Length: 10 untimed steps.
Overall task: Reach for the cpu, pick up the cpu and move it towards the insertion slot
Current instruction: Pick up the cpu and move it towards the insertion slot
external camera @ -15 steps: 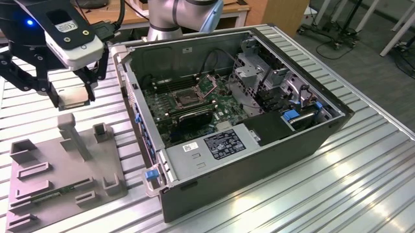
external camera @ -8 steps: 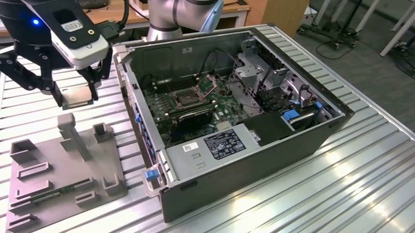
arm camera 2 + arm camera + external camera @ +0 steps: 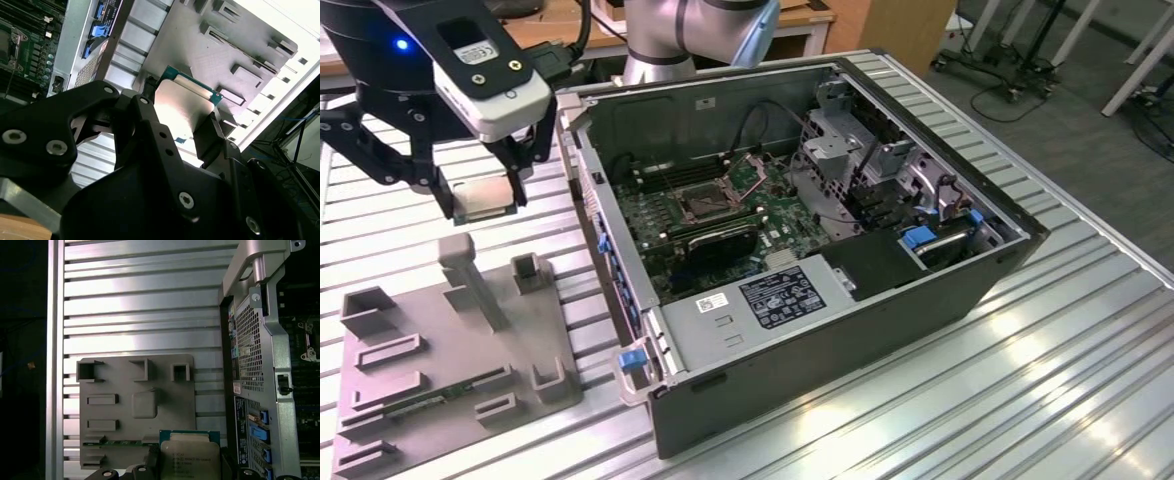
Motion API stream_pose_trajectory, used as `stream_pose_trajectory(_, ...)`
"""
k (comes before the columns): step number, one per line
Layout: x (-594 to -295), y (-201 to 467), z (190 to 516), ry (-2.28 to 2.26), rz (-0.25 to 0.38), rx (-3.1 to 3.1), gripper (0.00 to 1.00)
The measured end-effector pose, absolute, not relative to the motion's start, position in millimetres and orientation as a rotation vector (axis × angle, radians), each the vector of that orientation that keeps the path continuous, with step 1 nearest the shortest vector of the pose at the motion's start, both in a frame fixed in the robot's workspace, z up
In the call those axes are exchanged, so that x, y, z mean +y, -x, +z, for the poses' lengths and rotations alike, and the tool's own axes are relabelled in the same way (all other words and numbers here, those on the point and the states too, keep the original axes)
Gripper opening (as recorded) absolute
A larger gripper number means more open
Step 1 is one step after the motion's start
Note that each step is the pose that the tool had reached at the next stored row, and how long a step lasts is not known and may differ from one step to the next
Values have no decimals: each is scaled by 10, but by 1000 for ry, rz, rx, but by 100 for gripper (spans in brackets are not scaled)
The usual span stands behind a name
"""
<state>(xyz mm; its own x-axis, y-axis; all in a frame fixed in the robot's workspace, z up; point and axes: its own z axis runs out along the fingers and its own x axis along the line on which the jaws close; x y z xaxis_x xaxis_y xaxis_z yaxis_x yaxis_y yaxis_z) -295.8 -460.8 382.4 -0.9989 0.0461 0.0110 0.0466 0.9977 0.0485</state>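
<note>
**Chip aloft over ribbed table**

Above the ribbed metal table [image 3: 1014, 380], the gripper [image 3: 487, 200] hangs fingers-down, clamped on the cpu [image 3: 488, 198] (flat, silvery face up), over the grey fixture plate [image 3: 447, 340], beside the open computer case [image 3: 854, 300].

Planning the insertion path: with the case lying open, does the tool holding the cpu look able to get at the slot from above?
Probably yes. The tool grips the cpu over the table, beside the case. The slot faces up uncovered, though cables hang close by.
</note>
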Motion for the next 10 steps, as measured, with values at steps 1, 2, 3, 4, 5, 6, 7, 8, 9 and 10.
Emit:
stream_pose_trajectory(1, -4608, 2958, 3824, 73, -76, -3130, 55)
stream_pose_trajectory(2, -4608, 2958, 3824, 73, -76, -3130, 55)
stream_pose_trajectory(3, -4608, 2958, 3824, 73, -76, -3130, 55)
stream_pose_trajectory(4, -4607, 2957, 3824, 73, -76, -3130, 55)
stream_pose_trajectory(5, -4608, 2957, 3824, 72, -76, -3130, 55)
stream_pose_trajectory(6, -4607, 2957, 3824, 73, -76, -3130, 55)
stream_pose_trajectory(7, -4607, 2957, 3824, 73, -76, -3130, 55)
stream_pose_trajectory(8, -4607, 2957, 3829, 73, -76, -3130, 55)
stream_pose_trajectory(9, -4607, 2957, 3840, 73, -76, -3130, 55)
stream_pose_trajectory(10, -4607, 2957, 3853, 73, -76, -3130, 55)
